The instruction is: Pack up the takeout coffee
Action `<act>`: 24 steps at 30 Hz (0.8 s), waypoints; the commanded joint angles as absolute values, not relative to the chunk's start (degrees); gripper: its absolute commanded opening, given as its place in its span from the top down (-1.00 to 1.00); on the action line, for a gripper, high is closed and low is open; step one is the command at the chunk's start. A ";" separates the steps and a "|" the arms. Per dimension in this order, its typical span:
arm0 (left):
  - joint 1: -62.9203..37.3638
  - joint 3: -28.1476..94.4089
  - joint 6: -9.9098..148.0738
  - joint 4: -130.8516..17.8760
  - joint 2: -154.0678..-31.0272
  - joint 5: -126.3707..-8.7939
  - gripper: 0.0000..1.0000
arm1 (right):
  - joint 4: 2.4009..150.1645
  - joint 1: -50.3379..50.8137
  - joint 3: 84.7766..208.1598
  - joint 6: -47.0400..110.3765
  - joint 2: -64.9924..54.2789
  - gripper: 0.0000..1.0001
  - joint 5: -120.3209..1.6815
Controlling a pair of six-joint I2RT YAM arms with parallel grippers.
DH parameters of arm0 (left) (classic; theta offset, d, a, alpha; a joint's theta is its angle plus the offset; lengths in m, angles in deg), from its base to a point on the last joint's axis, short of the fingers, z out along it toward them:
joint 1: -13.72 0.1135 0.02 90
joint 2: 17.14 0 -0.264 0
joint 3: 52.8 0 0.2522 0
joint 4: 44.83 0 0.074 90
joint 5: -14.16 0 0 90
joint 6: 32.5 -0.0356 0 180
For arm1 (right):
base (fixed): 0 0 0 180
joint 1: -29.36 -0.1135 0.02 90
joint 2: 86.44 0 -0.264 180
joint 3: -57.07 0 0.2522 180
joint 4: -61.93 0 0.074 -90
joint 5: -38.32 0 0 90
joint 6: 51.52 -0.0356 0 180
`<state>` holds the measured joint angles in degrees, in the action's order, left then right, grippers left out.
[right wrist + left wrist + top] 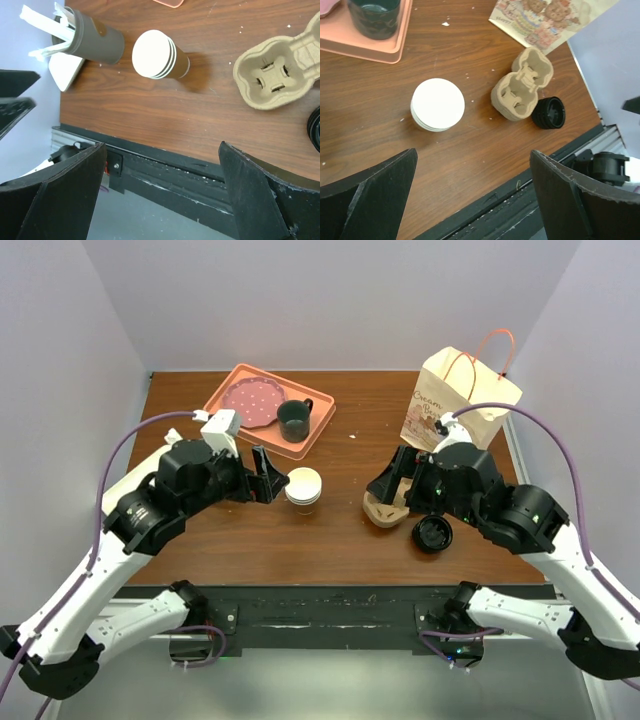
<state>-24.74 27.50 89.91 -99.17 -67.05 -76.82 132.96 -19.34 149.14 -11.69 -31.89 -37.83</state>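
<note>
The takeout coffee is a tan-brown paper cup [304, 488] standing upright mid-table, its top showing white [437, 104] [152, 54] with no black lid on it. A loose black lid [432, 534] [549, 112] lies beside a moulded pulp cup carrier [383, 510] [522, 85] [277, 72]. My left gripper [268, 475] [473, 151] hovers open just left of the cup, holding nothing. Over the carrier's left end, my right gripper [393, 478] [162, 145] is also open and holds nothing.
A printed paper bag [455, 400] [545, 20] with orange handles stands at the back right. A pink tray [222, 392] [365, 47] at the back left holds a pink plate [252, 400] and a dark green mug [293, 420] [374, 17].
</note>
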 commanded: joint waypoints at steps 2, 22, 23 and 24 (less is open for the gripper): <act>-24.95 29.87 81.73 -99.64 -69.25 -76.13 -1.00 | 131.23 -19.15 149.67 -13.20 -32.73 -0.97 -37.26; -27.23 39.89 77.98 -105.71 -96.84 -71.62 -0.11 | 120.35 -19.15 141.06 -7.57 -47.67 -0.81 -42.01; -27.58 39.71 77.98 -105.44 -97.64 -71.54 -0.08 | 120.16 -19.06 140.36 -7.40 -48.11 -0.80 -41.75; -27.85 39.80 77.98 -105.26 -98.52 -71.71 0.00 | 119.99 -19.15 140.27 -7.14 -48.29 -0.80 -41.40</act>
<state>-26.77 38.52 78.71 -107.58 -95.75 -72.97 125.18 -19.34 141.38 -8.89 -46.34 -40.74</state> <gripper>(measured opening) 0.546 0.905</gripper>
